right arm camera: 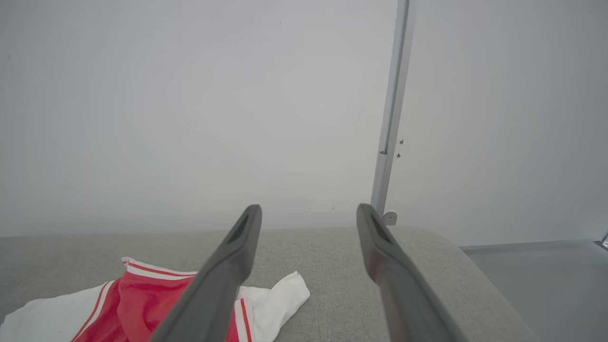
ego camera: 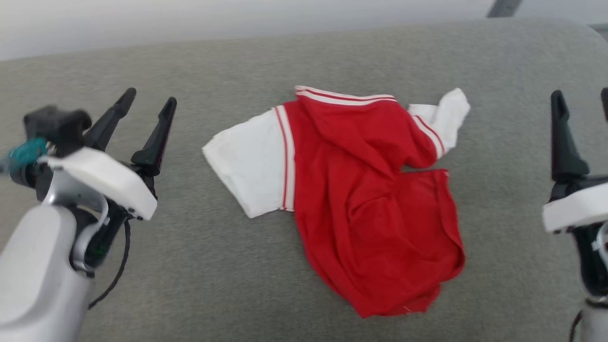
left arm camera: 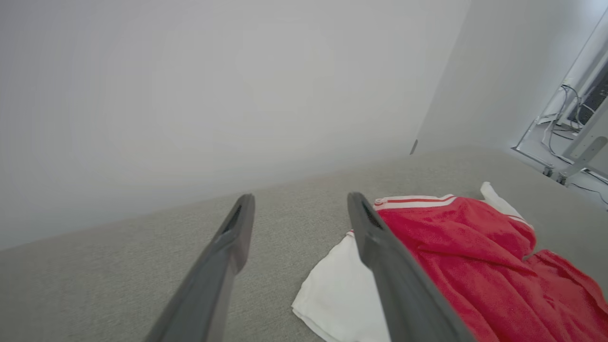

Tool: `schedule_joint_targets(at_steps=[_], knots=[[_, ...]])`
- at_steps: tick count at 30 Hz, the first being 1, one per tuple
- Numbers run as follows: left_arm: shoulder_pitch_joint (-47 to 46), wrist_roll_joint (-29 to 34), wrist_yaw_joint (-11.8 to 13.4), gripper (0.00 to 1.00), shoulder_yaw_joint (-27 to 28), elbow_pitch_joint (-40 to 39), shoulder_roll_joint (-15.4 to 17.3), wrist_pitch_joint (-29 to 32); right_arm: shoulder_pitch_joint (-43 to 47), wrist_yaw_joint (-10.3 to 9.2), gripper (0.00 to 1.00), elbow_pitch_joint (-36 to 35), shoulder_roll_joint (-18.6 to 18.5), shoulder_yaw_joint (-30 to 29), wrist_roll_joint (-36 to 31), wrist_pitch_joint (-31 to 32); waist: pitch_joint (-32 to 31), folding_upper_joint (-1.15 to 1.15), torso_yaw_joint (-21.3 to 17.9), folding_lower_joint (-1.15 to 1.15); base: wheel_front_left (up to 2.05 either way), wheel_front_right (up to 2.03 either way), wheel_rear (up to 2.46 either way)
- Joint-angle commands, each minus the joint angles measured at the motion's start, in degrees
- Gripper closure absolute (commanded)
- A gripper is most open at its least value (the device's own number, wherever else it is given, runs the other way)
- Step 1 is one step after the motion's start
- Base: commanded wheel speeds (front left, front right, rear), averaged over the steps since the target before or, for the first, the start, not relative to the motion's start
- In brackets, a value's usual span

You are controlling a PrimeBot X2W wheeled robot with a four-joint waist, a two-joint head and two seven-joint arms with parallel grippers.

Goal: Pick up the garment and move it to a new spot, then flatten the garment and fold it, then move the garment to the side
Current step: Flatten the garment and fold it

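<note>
The garment (ego camera: 370,204) is red with white sleeves and red-and-white striped trim, on a grey surface (ego camera: 190,266).

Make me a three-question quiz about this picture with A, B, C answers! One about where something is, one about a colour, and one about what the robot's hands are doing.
1. Where does the shirt lie?
A. Hanging from a gripper.
B. On the grey fabric surface, between the two grippers.
C. Inside a box.

2. What colour are the shirt's sleeves?
A. Blue.
B. Black.
C. White.

3. How do the left gripper and the right gripper stand?
A. Both open, holding nothing.
B. Both shut on the shirt.
C. One open, one shut.

Answers:
1. B: the head view shows it crumpled on the surface with a gripper at each side.
2. C: both sleeves are white, with red stripes at the seam.
3. A: each gripper's fingers stand apart with nothing between them.
</note>
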Motion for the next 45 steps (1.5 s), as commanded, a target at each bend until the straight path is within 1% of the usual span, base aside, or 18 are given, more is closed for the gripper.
schedule_joint_targets(at_steps=[1, 5, 6, 7, 8, 9, 10, 14, 19, 23, 24, 28, 29, 32, 33, 35, 37, 45], knots=[[-2.03, -2.09, -0.22, 0.00, -1.44, 1.31, 1.15, 2.96, 1.38, -0.04, 0.00, -1.11, 1.48, 0.19, -0.64, -1.14, 0.85, 0.00, -2.05, 0.00, 0.00, 0.00, 0.00], [-5.80, -7.86, -0.22, 0.00, -5.37, 5.20, 2.74, 12.77, 3.49, -0.03, 0.00, -3.00, 3.87, 0.35, -0.35, -2.72, 1.97, 0.00, -3.98, 0.00, 0.00, 0.00, 0.00], [-5.80, -7.86, -0.22, 0.00, -5.37, 5.20, 2.74, 12.77, 3.49, -0.03, 0.00, -3.00, 3.87, 0.35, -0.35, -2.72, 1.97, 0.00, -3.98, 0.00, 0.00, 0.00, 0.00], [-6.83, -8.45, -0.22, 0.00, -6.41, 6.10, 3.23, 15.08, 3.87, -0.03, 0.00, -3.38, 4.34, 0.47, 0.04, -2.93, 2.33, 0.00, -4.40, 0.00, 0.00, 0.00, 0.00], [-8.62, -10.51, -0.18, 0.00, -7.93, 8.47, 3.72, 19.91, 4.50, -0.04, 0.00, -3.97, 4.81, 0.64, 0.30, -3.07, 3.06, 0.00, -5.22, 0.00, 0.00, 0.00, 0.00], [-9.63, -11.16, -0.17, 0.00, -8.45, 9.48, 3.90, 21.79, 4.57, -0.04, 0.00, -4.27, 5.01, 0.89, 0.57, -3.15, 3.49, 0.00, -5.63, 0.00, 0.00, 0.00, 0.00], [-10.98, -11.75, -0.17, 0.00, -9.91, 12.16, 4.25, 26.20, 4.53, -0.04, 0.00, -4.60, 5.26, 1.02, 1.27, -3.36, 4.25, 0.00, -6.36, 0.00, 0.00, 0.00, 0.00], [-13.64, -13.27, 0.31, 0.00, -11.14, 17.05, 4.68, 33.09, 3.79, -0.04, 0.00, -5.14, 5.49, 1.48, 2.33, -3.82, 5.83, 0.00, -7.67, 0.00, 0.00, 0.00, 0.00], [-15.69, -13.01, 2.95, 0.00, -12.65, 23.41, 4.78, 39.87, 3.28, -0.04, 0.00, -4.76, 5.57, 2.12, 3.96, -4.43, 7.61, 0.00, -8.86, 0.00, 0.00, 0.00, 0.00], [-16.17, -14.62, 5.16, 0.00, -12.46, 28.12, 2.75, 42.98, 2.61, -0.04, 0.00, -4.15, 5.56, 2.89, 4.90, -4.87, 8.70, 0.00, -9.44, 0.00, 0.00, 0.00, 0.00], [-16.16, -15.63, 6.16, 0.00, -12.13, 29.39, 1.89, 44.12, 2.48, -0.04, 0.00, -3.98, 5.56, 3.05, 4.97, -4.96, 8.90, 0.00, -9.54, 0.00, 0.00, 0.00, 0.00], [-15.56, -18.64, 7.65, 0.00, -12.66, 32.65, -1.87, 50.20, 1.45, -0.04, 0.00, -3.58, 5.55, 3.34, 4.87, -4.96, 9.38, 0.00, -9.72, 0.00, 0.00, 0.00, 0.00], [-15.52, -19.08, 7.85, 0.00, -13.14, 32.92, -2.64, 51.43, 1.28, -0.04, 0.00, -3.47, 5.55, 3.27, 4.79, -4.88, 9.47, 0.00, -9.66, 0.00, 0.00, 0.00, 0.00], [-15.69, -19.93, 6.44, 0.00, -14.00, 32.03, -4.80, 52.27, 0.41, -0.04, 0.00, -3.47, 5.57, 3.17, 4.94, -4.80, 9.76, 0.00, -9.38, 0.00, 0.00, 0.00, 0.00], [-15.83, -19.78, 6.36, 1.00, -14.35, 31.87, -5.28, 52.34, 0.31, -0.04, 0.00, -3.51, 5.55, 2.99, 5.05, -4.85, 9.88, 0.00, -9.16, 0.00, 0.00, 0.00, 0.00], [-16.30, -18.58, 5.66, 1.00, -15.37, 31.91, -4.91, 52.51, -0.02, -0.04, 0.00, -3.37, 5.54, 2.79, 5.47, -4.92, 10.12, 0.00, -8.61, 0.00, 0.00, 0.00, 0.00], [-17.36, -17.73, 4.88, 1.00, -15.22, 31.62, -3.93, 50.63, -0.25, -0.04, 0.00, -3.01, 5.55, 2.51, 5.04, -4.77, 10.31, 0.00, -7.91, 0.00, 0.00, 0.00, 0.00], [-17.41, -16.91, 2.91, 1.00, -12.28, 28.56, 3.62, 45.18, 0.84, -0.04, 0.00, -2.41, 5.53, -0.41, 4.54, -4.01, 8.56, 0.00, -3.96, 0.00, 0.00, 0.00, 0.00]])
